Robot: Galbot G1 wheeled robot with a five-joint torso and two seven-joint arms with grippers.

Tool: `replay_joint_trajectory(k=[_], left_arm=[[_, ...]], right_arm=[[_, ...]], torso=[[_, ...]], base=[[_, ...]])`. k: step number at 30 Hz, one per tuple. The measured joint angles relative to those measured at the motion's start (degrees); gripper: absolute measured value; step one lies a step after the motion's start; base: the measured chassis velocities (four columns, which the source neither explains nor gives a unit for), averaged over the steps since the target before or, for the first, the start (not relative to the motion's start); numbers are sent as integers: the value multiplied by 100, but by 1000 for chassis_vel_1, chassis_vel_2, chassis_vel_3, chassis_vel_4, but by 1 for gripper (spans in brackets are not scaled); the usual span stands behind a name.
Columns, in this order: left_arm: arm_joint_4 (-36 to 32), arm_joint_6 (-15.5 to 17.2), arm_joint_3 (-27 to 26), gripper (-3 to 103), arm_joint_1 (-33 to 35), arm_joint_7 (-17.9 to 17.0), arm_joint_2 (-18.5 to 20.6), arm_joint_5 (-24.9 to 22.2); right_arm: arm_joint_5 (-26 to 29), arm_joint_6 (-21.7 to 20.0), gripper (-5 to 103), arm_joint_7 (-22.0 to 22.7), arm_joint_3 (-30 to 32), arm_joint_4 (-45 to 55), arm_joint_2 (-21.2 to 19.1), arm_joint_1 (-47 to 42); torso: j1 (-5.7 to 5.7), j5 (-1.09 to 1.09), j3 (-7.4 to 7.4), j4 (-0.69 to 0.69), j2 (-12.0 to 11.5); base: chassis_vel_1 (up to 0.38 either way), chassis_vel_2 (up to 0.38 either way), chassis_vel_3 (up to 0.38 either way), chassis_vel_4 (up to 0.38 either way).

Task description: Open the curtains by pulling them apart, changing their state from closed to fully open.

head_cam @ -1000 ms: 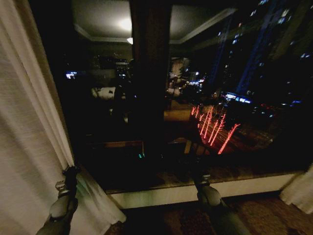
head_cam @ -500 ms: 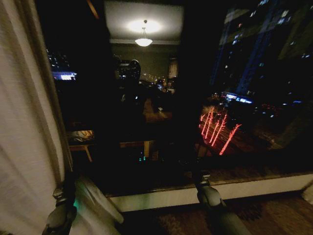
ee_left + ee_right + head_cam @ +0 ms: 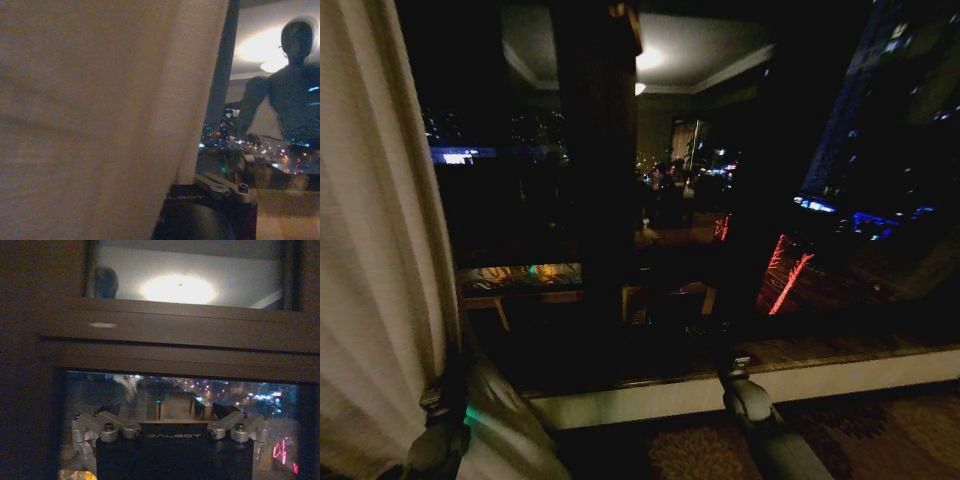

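One sheer cream curtain panel (image 3: 370, 250) hung at the far left of the head view, gathered into vertical pleats against the left side of the dark window (image 3: 720, 150), so that nearly all of the glass stood uncovered. Its lower folds spilled rightward over the pale sill (image 3: 840, 375) and down toward the patterned carpet (image 3: 880, 440). The left gripper (image 3: 448, 395) sat low on the left, pushed into those bottom folds, with cloth draped around and over it and a small green light showing on the arm just below. From the left wrist camera, the woven fabric (image 3: 100, 100) lay right against the tool and covered most of what lay ahead; whether the pincer was clenched on the cloth or merely pressed into it could not be told. The right gripper (image 3: 732, 362) was raised near the middle of the window, just in front of the sill and well apart from the curtain panel. Seen from the right wrist camera, this gripper (image 3: 165, 412) was released, its jaws spread wide with nothing between them, pointing at the glass below a dark horizontal window frame (image 3: 175, 340).
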Motion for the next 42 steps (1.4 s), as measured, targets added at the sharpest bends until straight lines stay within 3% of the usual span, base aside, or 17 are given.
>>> replay_joint_trajectory(k=[26, 42], left_arm=[[-247, -224, -270, 0, 437, 5, -15, -52], [-132, -215, -188, 0, 350, 8, -37, 25]], right_arm=[[0, 0, 100, -1, 0, 0, 1, 0], [0, 0, 100, 1, 3, 0, -2, 0]], torso=[[2, -1, 0, 3, -1], [2, 1, 1, 0, -1]], base=[[334, 342, -325, -342], [15, 5, -9, -20]])
